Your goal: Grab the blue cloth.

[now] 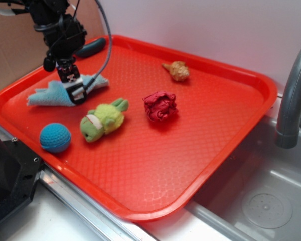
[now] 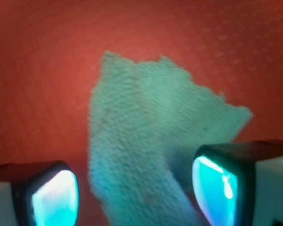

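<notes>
Pale aqua terry, the blue cloth (image 1: 57,93) lies at the far left of the red tray (image 1: 200,150), our surface, and we have the pincer (image 1: 76,94) down over it. In the wrist view its fingers (image 2: 54,197) stand wide apart with the cloth (image 2: 141,141) running between them, not yet clamped. We judge this the final descent before the grasp: next we should settle onto the fabric and close, clear of the green plush toy (image 1: 104,119) nearby.
</notes>
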`<control>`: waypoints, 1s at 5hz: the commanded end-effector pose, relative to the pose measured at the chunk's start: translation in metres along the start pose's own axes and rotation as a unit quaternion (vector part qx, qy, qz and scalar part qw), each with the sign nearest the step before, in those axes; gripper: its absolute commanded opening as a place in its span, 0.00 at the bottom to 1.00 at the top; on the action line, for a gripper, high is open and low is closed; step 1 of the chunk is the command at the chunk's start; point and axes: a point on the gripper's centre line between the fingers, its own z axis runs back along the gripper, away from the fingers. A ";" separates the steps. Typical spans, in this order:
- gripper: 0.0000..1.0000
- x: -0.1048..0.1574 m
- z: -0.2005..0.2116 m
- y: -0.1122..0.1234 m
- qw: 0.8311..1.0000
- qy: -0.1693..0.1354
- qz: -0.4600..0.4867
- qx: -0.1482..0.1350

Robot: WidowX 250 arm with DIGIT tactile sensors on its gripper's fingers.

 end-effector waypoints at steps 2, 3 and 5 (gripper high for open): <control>0.00 0.001 -0.021 0.006 0.998 0.057 0.026 0.020; 0.00 -0.004 -0.004 0.010 0.997 0.020 0.063 0.050; 0.00 -0.033 0.061 -0.027 0.984 -0.042 0.148 0.094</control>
